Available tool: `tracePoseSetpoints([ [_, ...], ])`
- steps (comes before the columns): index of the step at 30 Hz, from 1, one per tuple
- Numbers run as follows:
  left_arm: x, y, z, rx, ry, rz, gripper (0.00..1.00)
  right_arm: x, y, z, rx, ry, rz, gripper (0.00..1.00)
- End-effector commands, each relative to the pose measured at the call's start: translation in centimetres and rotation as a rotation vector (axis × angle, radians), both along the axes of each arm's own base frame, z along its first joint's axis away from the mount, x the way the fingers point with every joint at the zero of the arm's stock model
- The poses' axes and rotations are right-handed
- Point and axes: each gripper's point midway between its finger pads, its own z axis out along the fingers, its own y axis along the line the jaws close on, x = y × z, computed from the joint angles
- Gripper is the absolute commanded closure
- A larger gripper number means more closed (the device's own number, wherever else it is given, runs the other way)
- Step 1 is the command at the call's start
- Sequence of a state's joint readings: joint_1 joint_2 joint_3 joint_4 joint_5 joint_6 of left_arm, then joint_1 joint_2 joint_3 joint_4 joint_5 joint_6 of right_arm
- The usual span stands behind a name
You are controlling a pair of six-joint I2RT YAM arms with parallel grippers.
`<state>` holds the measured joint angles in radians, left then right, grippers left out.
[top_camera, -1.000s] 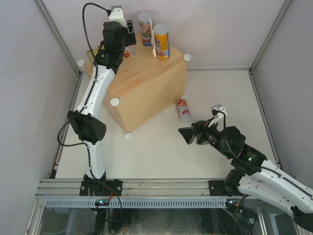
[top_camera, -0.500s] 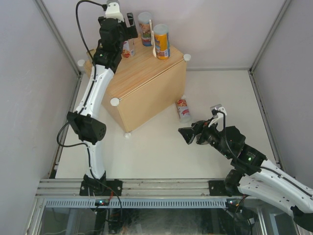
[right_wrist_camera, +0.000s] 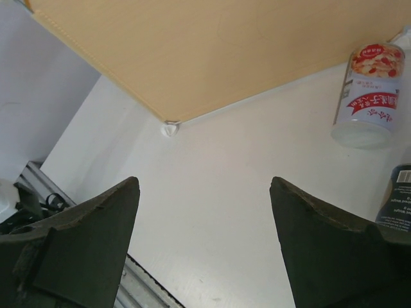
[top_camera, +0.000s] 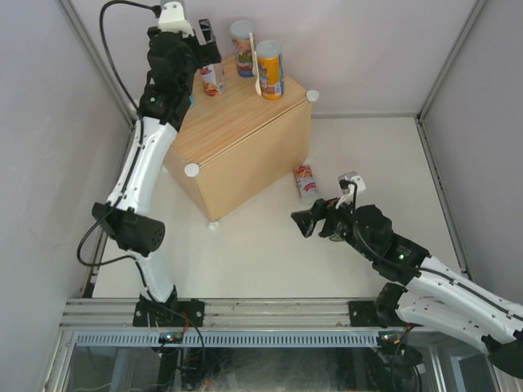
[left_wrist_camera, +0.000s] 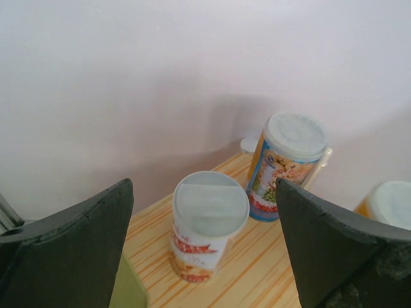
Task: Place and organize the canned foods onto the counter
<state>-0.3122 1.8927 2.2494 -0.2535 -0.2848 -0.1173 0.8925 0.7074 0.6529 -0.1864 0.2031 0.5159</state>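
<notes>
The counter [top_camera: 237,131] is a light-wood box at the back left. On it stand a red-white can [top_camera: 214,79], a blue can [top_camera: 243,47] and an orange can [top_camera: 270,69]. My left gripper [top_camera: 204,37] is open and empty, raised in front of the red-white can [left_wrist_camera: 209,224] and apart from it. The blue can [left_wrist_camera: 289,163] and orange can [left_wrist_camera: 388,204] show to its right. Another red-white can [top_camera: 306,181] lies on the floor by the counter. My right gripper [top_camera: 304,223] is open and empty, low over the floor. In the right wrist view the lying can [right_wrist_camera: 369,96] is at upper right.
A dark can [right_wrist_camera: 397,192] sits at the right edge of the right wrist view. A white stick [top_camera: 256,61] stands between the blue and orange cans. An olive-green object [left_wrist_camera: 128,289] lies by my left finger. White knobs [top_camera: 192,169] mark the counter's corners. Walls close in the left, back and right.
My left gripper has drawn back and up to the left, away from the red-white can standing on the counter. My right gripper has shifted slightly left and forward.
</notes>
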Motion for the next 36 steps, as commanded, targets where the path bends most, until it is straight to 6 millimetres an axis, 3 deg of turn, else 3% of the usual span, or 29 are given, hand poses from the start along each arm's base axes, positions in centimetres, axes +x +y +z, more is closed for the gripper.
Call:
tracePoseSetpoints([
  [1, -6.0, 0.6, 5.7, -0.065, -0.117, -0.024, 0.06, 1.9, -0.1, -0.2, -0.023, -0.032, -0.077, 0.18],
  [10, -14.9, -1.4, 5.1, -0.073, -0.114, -0.106, 0.07, 7.1, -0.9, -4.5, -0.125, 0.034, -0.225, 0.17],
  [20, -23.4, -6.4, 1.0, -0.085, -0.088, -0.257, 0.09, 11.6, -3.6, -8.4, -0.267, 0.088, -0.377, 0.15],
  [27, -27.2, -10.2, -2.1, -0.068, -0.059, -0.343, 0.11, 14.4, -4.8, -10.8, -0.336, 0.107, -0.416, 0.13],
  [36, -30.2, -12.4, -4.2, -0.025, -0.043, -0.372, 0.11, 17.6, -4.0, -12.1, -0.365, 0.122, -0.405, 0.13],
])
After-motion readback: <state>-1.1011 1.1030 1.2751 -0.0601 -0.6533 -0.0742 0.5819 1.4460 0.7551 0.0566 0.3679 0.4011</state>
